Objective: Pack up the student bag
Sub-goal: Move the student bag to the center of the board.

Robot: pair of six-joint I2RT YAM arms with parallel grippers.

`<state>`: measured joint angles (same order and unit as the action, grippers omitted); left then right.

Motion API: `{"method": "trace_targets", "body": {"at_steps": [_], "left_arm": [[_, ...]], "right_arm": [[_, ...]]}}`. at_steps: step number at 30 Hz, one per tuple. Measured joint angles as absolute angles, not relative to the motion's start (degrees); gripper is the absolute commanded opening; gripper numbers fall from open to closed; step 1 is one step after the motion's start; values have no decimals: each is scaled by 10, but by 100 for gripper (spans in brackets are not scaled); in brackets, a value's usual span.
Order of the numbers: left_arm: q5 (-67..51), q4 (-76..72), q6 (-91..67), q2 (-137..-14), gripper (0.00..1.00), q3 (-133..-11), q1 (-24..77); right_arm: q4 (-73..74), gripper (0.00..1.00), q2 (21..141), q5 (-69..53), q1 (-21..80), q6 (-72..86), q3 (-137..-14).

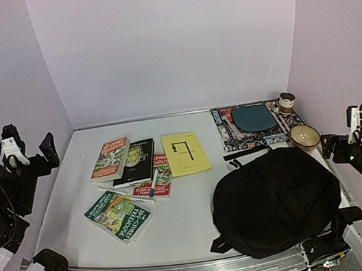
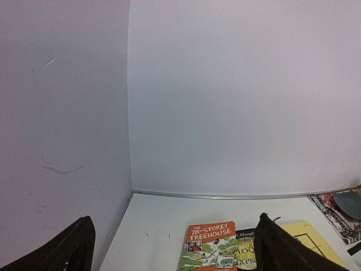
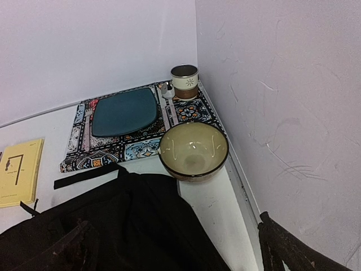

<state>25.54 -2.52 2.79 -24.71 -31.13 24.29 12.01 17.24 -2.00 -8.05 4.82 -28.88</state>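
White tabletop [image 1: 183, 229], pale walls on three sides; an arm stands at each near corner.

- Student bag [image 1: 275, 200]: black and soft, lying flat at the near right with its top loop toward the placemat. It was probably laid within the right arm's reach for opening. I cannot tell whether the zip is open.
- Orange book [image 1: 110, 158], black book [image 1: 134, 161], yellow book [image 1: 185, 153], red book [image 1: 162, 173], green book [image 1: 118, 215]: fanned left of centre, some overlapping, presumably awaiting packing. None is in the bag.
- Pen [image 1: 153, 184], it seems, across the red book.
- Placemat [image 1: 227, 138]: far right, bearing a blue plate [image 1: 255, 119], with a cup [image 1: 287, 101] at its far corner and a bowl [image 1: 304, 136] just beside the bag. This looks like a table setting, likely not cargo.
- Left gripper [image 2: 174, 220]: jaws spread wide, empty, raised by the left wall.
- Right gripper [image 3: 172, 226]: likewise wide and empty, near the bowl.
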Motion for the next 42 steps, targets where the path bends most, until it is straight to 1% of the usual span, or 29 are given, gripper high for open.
{"method": "trace_targets", "body": {"at_steps": [9,12,15,21,25,28,30,32,35,39,42], "left_arm": [[269,-24,26,-239,99,-310,243],[271,1,3,-269,99,-328,243],[266,47,-29,-323,99,-374,243],[197,151,-107,-421,99,-479,243],[112,195,-166,-469,94,-507,243],[37,217,-215,-511,94,-510,243],[-10,229,-246,-539,94,-510,244],[-37,238,-276,-567,94,-510,259],[-40,245,-314,-600,94,-510,315],[-41,246,-354,-636,94,-510,399],[-25,245,-380,-670,94,-515,445]], "right_arm": [[124,98,203,-62,-81,58,-294],[133,98,242,-90,-81,62,-313],[142,98,289,-125,-81,74,-339],[162,98,378,-210,-80,110,-391],[184,98,421,-241,-73,128,-412],[198,98,449,-244,-39,142,-414],[207,98,461,-238,2,152,-414],[215,97,476,-218,63,163,-415],[230,95,505,-186,134,176,-419],[239,92,547,-145,184,193,-420],[244,86,583,-113,214,203,-421]]}}
